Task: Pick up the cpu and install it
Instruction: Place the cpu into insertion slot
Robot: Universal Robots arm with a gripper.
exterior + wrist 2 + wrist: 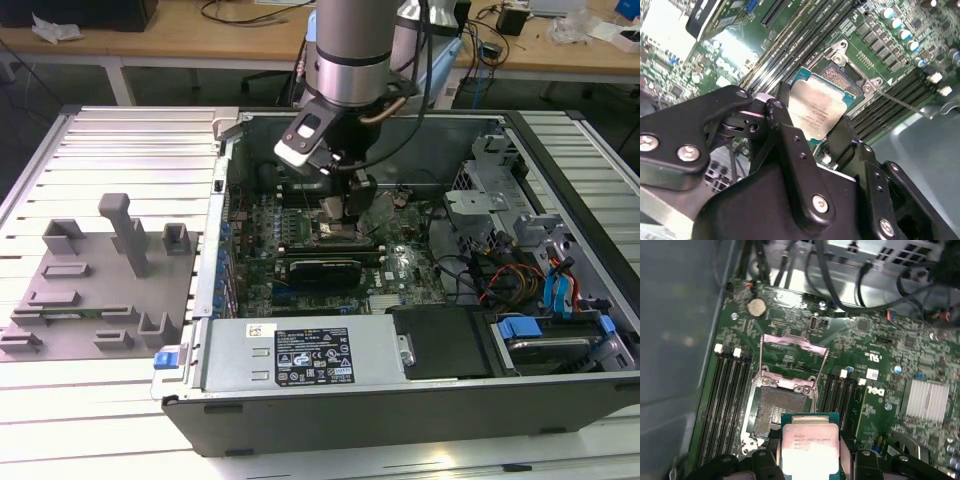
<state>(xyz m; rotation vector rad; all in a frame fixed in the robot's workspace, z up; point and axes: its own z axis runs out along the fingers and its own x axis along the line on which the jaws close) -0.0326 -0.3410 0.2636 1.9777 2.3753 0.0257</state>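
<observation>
End effector (812,131) apparently around one cpu (816,106)

Behind your work you see a long pale wooden desk (180,42) on white metal legs (118,80), with dark grey floor (190,88) beneath it. Loose black cables (245,12) and a crumpled white paper (55,30) lie on it. Your pale ribbed metal tabletop (100,140) runs across the foreground, and bright light glints off its near slats.
</observation>
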